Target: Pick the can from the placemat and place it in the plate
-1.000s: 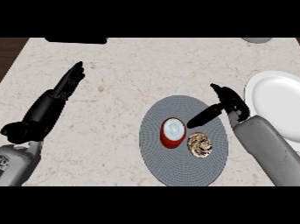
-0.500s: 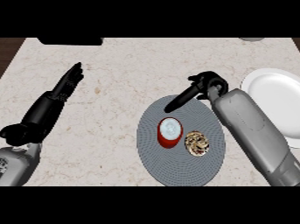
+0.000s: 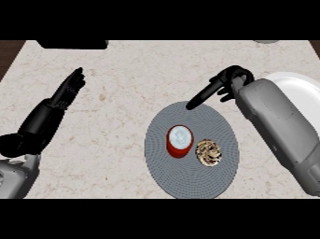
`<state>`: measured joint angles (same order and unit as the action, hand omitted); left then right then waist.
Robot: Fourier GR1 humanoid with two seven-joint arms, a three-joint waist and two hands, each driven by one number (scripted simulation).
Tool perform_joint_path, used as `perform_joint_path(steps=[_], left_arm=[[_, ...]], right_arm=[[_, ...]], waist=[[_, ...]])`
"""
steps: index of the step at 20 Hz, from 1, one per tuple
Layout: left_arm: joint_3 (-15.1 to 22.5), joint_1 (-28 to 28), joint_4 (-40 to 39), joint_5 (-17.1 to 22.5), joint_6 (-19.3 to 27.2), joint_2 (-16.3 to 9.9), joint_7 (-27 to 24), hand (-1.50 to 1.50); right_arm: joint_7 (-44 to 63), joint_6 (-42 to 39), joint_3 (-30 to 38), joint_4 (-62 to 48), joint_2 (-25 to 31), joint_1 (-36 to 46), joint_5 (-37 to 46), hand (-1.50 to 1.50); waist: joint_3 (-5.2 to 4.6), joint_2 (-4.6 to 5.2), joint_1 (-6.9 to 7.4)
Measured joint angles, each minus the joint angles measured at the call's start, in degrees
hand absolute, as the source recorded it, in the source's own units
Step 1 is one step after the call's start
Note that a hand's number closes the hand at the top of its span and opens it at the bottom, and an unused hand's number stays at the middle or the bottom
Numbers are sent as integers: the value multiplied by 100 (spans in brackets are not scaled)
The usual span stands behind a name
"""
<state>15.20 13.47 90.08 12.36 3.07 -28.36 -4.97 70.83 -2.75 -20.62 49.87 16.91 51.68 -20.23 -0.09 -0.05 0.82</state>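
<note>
- Head view: red can with pale round top, upright on the grey, finely ribbed round placemat, left of centre.
- Just beside the can, to its right: a brown, mottled, lumpy round item.
- Smooth white plate at right, partly hidden by the grey forearm.
- Right hand above the placemat's far edge, fingers relaxed and pointing down-left, grasping nothing, apart from the can.
- Left hand released, fingers straight, over the speckled marble counter at left.
</note>
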Motion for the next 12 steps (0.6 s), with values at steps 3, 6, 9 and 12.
perform_joint_path(steps=[3, 6, 9, 12], left_arm=[[-81, -100, 64, 35, -91, -45, -18, 0], [-98, -191, 207, -24, -64, -29, 37, 0], [-113, -166, 150, -73, -87, 33, 32, 0], [-177, -218, 218, -74, -132, 25, 40, 0]], right_arm=[[-32, -85, 22, -153, 192, 21, -136, -150], [-17, -126, 21, -185, 185, 48, -308, -150], [-71, -199, -20, -278, 153, 7, -446, -150], [-152, -291, -94, -362, 109, -57, -574, -150]], waist=[[2, -5, -22], [3, -14, -35], [4, -7, -58], [4, -6, -47]])
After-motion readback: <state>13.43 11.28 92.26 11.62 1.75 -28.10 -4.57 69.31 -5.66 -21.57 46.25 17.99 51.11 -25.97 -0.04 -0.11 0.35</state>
